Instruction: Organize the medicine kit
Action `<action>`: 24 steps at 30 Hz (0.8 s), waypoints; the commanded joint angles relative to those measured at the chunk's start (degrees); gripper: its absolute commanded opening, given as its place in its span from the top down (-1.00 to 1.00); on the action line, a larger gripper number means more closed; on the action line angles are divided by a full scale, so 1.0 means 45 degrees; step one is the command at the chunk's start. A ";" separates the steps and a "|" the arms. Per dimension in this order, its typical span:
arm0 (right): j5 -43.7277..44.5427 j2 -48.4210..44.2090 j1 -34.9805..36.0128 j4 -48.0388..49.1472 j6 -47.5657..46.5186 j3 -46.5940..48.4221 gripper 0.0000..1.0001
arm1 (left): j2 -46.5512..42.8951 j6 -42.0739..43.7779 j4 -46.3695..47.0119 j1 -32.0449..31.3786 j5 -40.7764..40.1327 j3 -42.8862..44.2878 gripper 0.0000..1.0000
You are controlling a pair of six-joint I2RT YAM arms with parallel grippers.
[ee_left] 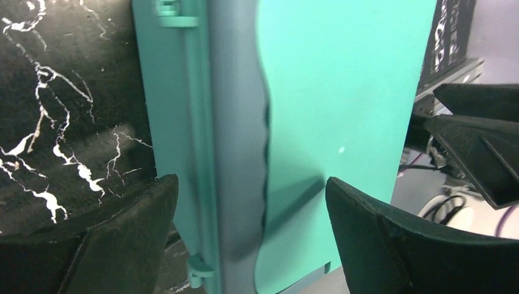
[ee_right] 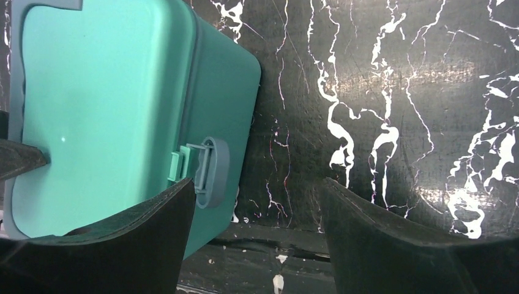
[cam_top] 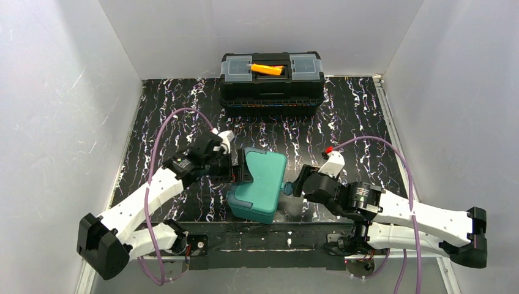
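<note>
table point(cam_top: 355, 122): black marbled, white walls point(cam_top: 61, 92) around
left: my left gripper point(ee_left: 252, 182) spread wide at medicine kit point(cam_top: 260, 184)
right: my right gripper point(ee_right: 257, 184) spread, empty, beside latch point(ee_right: 211, 165)

Reaching in from 8 o'clock with left gripper point(cam_top: 237, 170), from 4 o'clock with right gripper point(cam_top: 289, 187), both spread wide.
</note>
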 commanded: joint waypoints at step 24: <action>-0.0052 -0.3206 -0.0001 0.4628 0.2847 -0.3831 -0.23 | 0.2754 0.1896 -0.1243 -0.2783 -0.2738 0.1269 -0.79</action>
